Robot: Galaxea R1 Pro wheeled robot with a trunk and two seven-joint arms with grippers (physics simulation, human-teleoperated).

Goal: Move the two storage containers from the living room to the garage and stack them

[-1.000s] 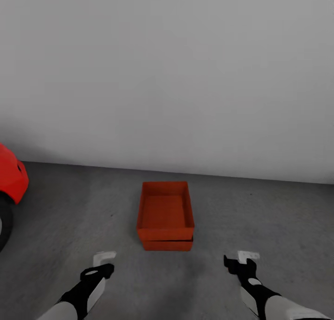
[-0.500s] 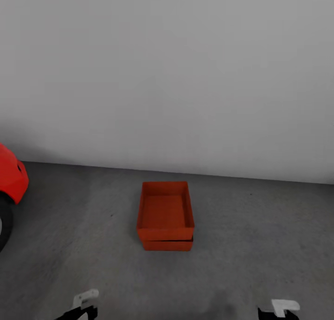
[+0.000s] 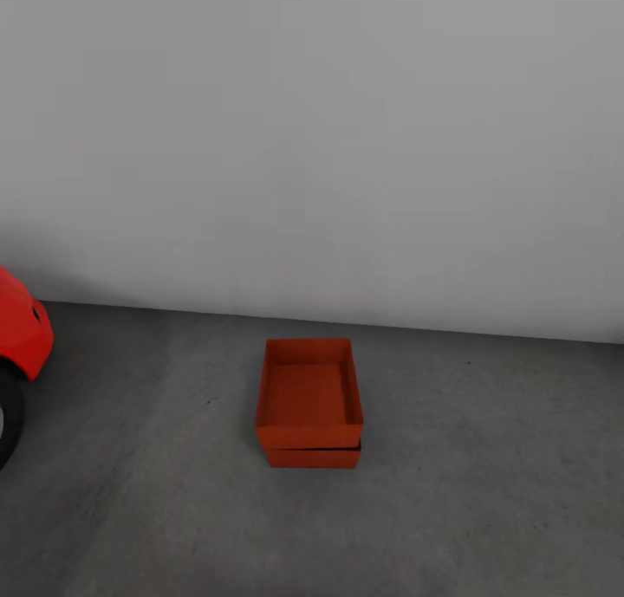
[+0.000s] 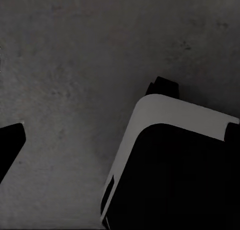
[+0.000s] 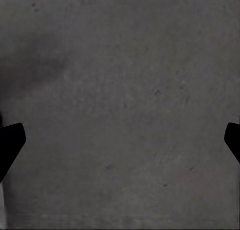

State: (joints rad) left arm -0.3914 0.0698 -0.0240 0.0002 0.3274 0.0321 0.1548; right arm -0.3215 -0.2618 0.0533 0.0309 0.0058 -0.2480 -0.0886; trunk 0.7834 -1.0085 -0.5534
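Two storage containers stacked, upper nested on lower, on garage floor near pale wall. Red car at far left. Right gripper: fingertips wide apart, nothing between. Left gripper: one fingertip seen, state unclear.

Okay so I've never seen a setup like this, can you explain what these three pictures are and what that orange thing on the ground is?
These are simulator renders from a wheeled robot with two arms. The big picture comes from its head camera, looking down at a grey concrete floor by a pale wall. Two orange bins are stacked there: the top bin sits on the bottom bin. Part of a red car shows at the left. The two dark pictures come from cameras near each hand, facing the floor. The right fingers are spread wide and hold nothing. The left view shows one dark fingertip and a black-and-white part I cannot identify.
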